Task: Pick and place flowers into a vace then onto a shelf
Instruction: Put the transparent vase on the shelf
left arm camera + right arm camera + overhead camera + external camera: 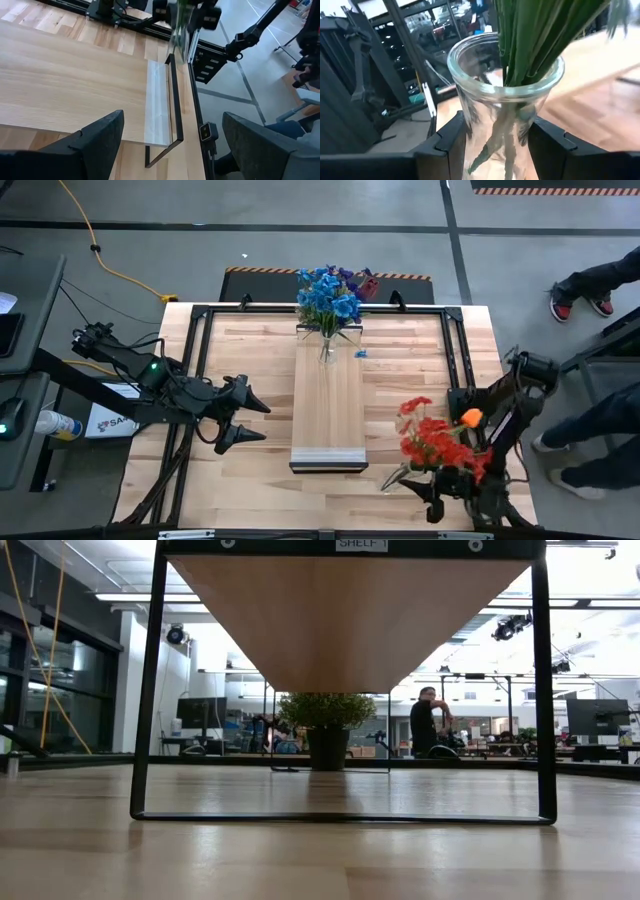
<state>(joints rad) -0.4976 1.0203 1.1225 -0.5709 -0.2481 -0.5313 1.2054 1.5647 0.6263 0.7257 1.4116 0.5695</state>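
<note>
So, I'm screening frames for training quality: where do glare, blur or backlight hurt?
Low view: bright windows and ceiling lights backlight the room, leaving the person dark. Right wrist view: the green stems smear with blur above the glass vase, and the background is soft. Left wrist view: the shelf end edge shines pale. High view: evenly lit.

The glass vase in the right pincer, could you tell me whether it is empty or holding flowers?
Holding flowers. Green stems stand inside the glass vase, and the right pincer grips it on both sides; red blooms show from above.
</note>
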